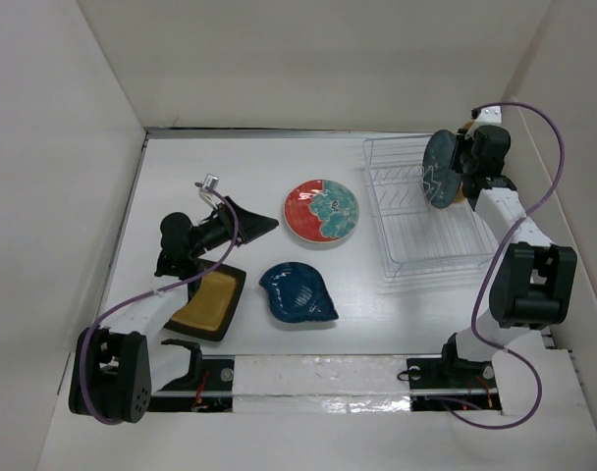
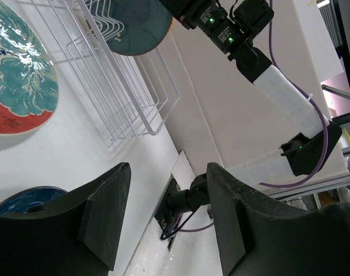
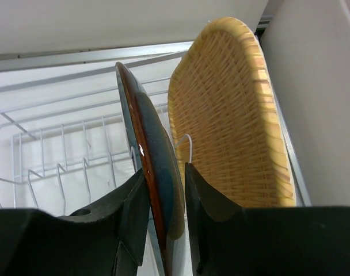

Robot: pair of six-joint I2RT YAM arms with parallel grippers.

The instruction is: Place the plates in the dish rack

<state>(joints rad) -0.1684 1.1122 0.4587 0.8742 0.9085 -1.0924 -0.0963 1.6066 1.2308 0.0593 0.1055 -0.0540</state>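
My right gripper (image 3: 164, 171) is opening and letting go of the round dark teal plate (image 3: 155, 167), which stands on edge in the back part of the white wire dish rack (image 1: 416, 221). The orange rounded-square plate (image 3: 232, 115) stands upright in the rack just behind it. The teal plate (image 1: 439, 169) also shows in the top view. The red-and-teal plate (image 1: 321, 212), the dark blue leaf plate (image 1: 297, 291) and the mustard-yellow plate (image 1: 208, 302) lie flat on the table. My left gripper (image 1: 264, 224) is open and empty, above the table left of the red-and-teal plate.
White walls close in the table on the left, back and right. The rack's near rows of prongs (image 2: 123, 86) hold nothing. The right arm (image 2: 278, 86) reaches over the rack's right side.
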